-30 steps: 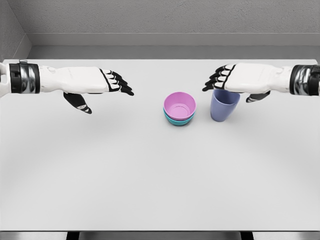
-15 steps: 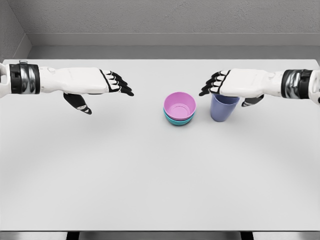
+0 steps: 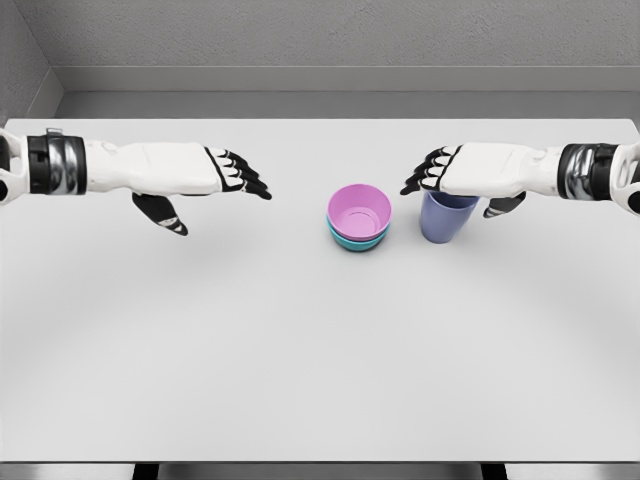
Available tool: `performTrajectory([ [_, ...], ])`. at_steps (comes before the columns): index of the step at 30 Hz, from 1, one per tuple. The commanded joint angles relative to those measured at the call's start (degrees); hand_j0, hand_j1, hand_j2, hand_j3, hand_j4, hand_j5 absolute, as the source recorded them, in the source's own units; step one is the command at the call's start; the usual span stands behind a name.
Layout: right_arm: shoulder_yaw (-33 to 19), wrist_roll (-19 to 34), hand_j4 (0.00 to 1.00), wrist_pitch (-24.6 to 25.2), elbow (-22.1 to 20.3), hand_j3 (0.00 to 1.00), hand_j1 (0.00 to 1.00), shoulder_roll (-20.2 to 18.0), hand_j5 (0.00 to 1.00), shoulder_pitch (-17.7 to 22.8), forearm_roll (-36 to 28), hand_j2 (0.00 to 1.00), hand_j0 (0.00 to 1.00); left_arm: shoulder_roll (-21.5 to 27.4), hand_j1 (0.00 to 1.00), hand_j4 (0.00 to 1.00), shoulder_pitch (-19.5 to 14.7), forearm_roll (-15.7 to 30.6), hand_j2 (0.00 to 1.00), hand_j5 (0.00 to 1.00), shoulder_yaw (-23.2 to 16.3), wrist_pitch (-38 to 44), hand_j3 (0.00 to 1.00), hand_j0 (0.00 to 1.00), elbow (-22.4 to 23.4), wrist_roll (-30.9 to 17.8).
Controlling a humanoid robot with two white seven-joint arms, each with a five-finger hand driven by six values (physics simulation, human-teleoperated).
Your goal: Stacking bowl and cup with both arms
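Note:
A pink bowl [image 3: 359,211] sits nested in a teal bowl [image 3: 355,241] near the middle of the white table [image 3: 300,340]. Just right of them stands a blue-purple cup [image 3: 446,219], upright. My right hand [image 3: 440,172] hovers over the cup's rim with fingers spread and thumb behind the cup; it holds nothing. My left hand [image 3: 225,178] hangs above the table well left of the bowls, fingers stretched out, palm down, empty.
A grey wall [image 3: 320,40] runs behind the table's far edge. The table's front edge lies at the bottom of the view.
My right hand has drifted slightly left and lower over the cup. The left hand has shifted a little to the right. Bowls and cup have not moved.

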Motion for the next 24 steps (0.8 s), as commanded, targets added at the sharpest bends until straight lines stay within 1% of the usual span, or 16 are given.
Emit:
performTrajectory([
  [1, 0.2, 0.0, 1.00, 0.1, 0.3, 1.00, 1.00, 0.2, 1.00, 0.0, -0.2, 1.00, 1.00, -0.1, 1.00, 1.00, 0.0, 0.3, 1.00, 1.00, 0.0, 0.2, 1.00, 1.00, 0.0, 0.0],
  [16, 0.2, 0.0, 1.00, 0.1, 1.1, 1.00, 1.00, 0.6, 1.00, 0.0, -0.2, 1.00, 1.00, -0.5, 1.00, 1.00, 0.2, 0.3, 1.00, 1.00, 0.0, 0.2, 1.00, 1.00, 0.0, 0.0],
  [20, 0.2, 0.0, 1.00, 0.1, 2.5, 1.00, 1.00, 0.8, 1.00, 0.0, 0.3, 1.00, 1.00, -0.5, 1.00, 1.00, 0.3, 0.3, 1.00, 1.00, 0.0, 0.2, 1.00, 1.00, 0.0, 0.0],
  [24, 0.2, 0.0, 1.00, 0.1, 2.6, 1.00, 1.00, 0.8, 1.00, 0.1, 0.6, 1.00, 1.00, -0.5, 1.00, 1.00, 0.3, 0.2, 1.00, 1.00, 0.0, 0.2, 1.00, 1.00, -0.1, 0.0],
])
